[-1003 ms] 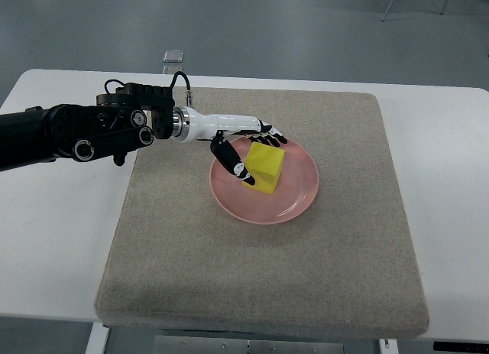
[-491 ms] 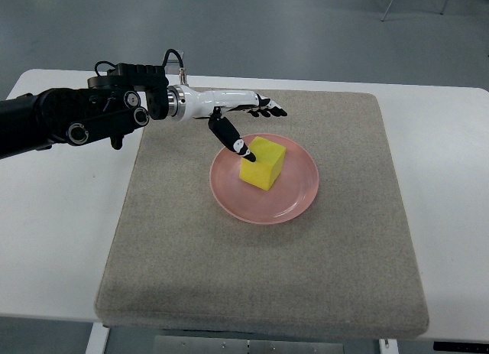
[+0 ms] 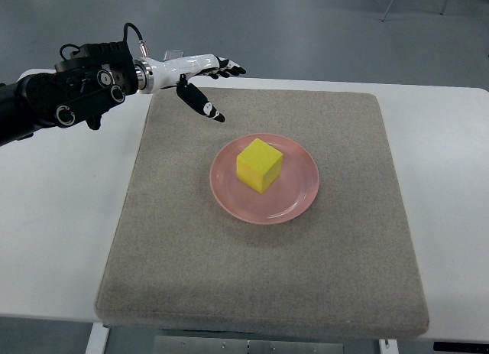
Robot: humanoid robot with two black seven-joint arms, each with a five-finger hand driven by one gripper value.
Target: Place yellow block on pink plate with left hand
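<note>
The yellow block (image 3: pixel 259 164) rests on the pink plate (image 3: pixel 298 197) near the middle of the grey mat. My left hand (image 3: pixel 215 85) hovers up and to the left of the plate, near the mat's far left corner, well apart from the block. Its fingers are stretched out and the thumb points down toward the mat; it holds nothing. The black left arm (image 3: pixel 65 98) comes in from the upper left edge. No right arm shows.
A grey mat (image 3: pixel 267 277) covers most of the white table (image 3: pixel 53 239). A small clear object (image 3: pixel 174 56) sits at the table's far edge behind the hand. Grey floor lies beyond the table.
My left hand let go of the yellow block, which now sits alone on the plate. The hand pulled back up and to the left, away from the plate.
</note>
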